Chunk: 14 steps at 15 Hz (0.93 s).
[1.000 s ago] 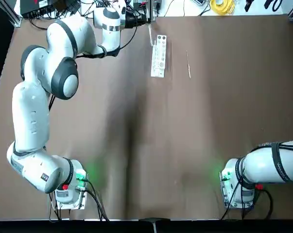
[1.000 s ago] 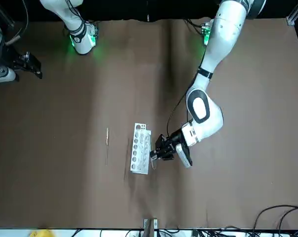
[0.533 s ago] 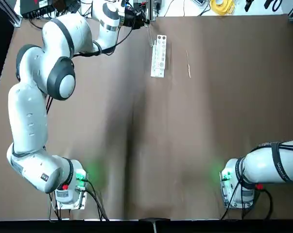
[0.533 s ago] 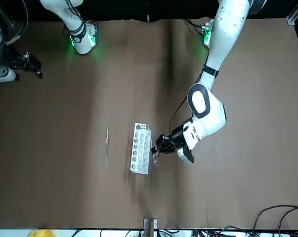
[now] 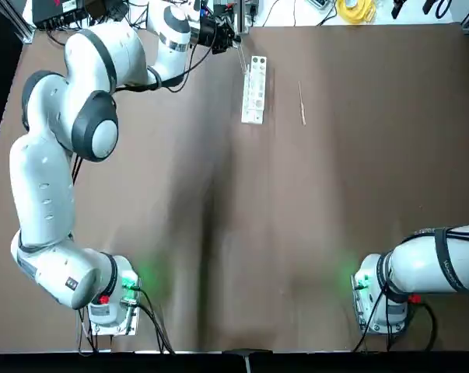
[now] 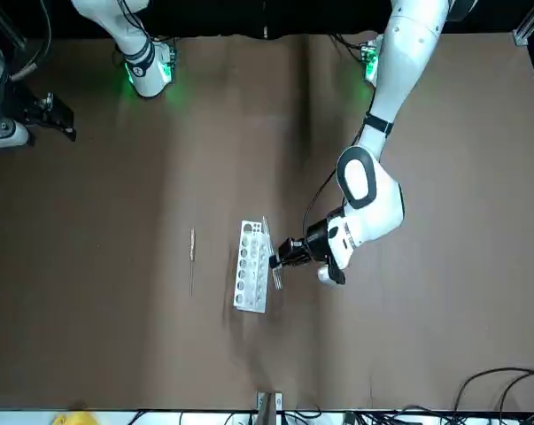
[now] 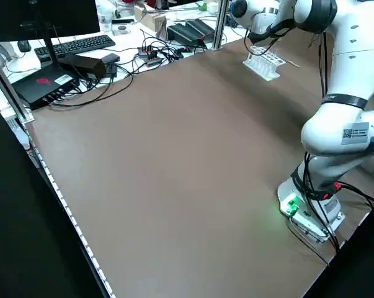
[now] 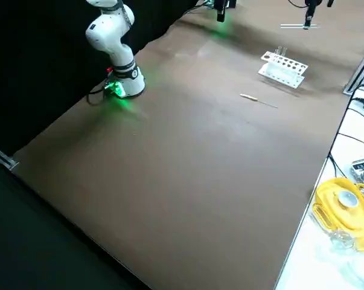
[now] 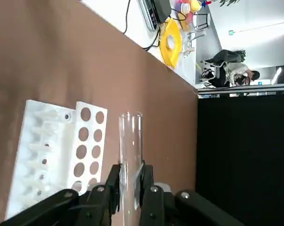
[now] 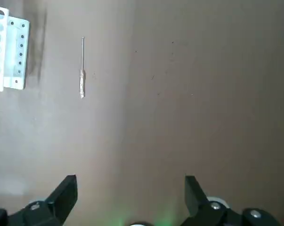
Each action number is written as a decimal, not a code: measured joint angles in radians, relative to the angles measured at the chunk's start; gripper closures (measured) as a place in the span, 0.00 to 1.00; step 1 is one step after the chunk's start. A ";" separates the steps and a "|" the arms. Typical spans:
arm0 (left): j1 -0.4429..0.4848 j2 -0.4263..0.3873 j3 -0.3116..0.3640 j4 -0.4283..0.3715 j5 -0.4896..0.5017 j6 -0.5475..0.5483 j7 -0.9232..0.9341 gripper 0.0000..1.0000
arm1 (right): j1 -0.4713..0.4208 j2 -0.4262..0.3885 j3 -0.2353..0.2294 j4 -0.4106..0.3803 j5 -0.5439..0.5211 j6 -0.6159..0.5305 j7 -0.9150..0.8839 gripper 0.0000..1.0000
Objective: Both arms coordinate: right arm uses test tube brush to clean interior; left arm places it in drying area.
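At largest, black two-fingered left hand (image 9: 130, 174), closed round the tube at the rack's near side; black two-fingered right hand (image 10: 131, 179), open and empty, well apart from the rack. Just beside the left hand, white perforated oblong rack (image 6: 251, 267), presumably light and stiff. Between the left fingers, clear glass-like cylindrical tube (image 9: 131, 155): likely light, rigid, slippery, breakable; best gripped gently at mid-length, mouth left free. Beyond the rack from the left hand, thin pale straight brush (image 5: 302, 103), flat on the brown counter (image 5: 312, 233); probably light, best pinched by its thicker handle. Compared with half a second earlier: left hand slightly shifted, tube swung further alongside the rack; rack and brush unmoved.
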<state>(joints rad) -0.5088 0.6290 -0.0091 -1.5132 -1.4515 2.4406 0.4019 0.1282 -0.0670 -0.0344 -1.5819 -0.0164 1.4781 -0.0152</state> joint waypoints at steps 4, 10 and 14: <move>0.000 -0.009 0.000 -0.010 0.000 -0.004 -0.044 0.77 | 0.000 0.000 0.000 0.000 0.000 0.000 0.000 0.00; 0.015 -0.028 0.000 -0.019 0.000 -0.100 -0.143 0.77 | 0.000 0.000 0.000 0.000 0.000 0.000 0.000 0.00; 0.044 -0.038 0.001 -0.019 0.001 -0.248 -0.378 0.77 | 0.000 0.000 0.000 0.000 0.000 0.000 0.000 0.00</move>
<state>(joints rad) -0.4645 0.5908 -0.0085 -1.5325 -1.4503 2.1924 0.0243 0.1283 -0.0670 -0.0340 -1.5820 -0.0164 1.4778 -0.0154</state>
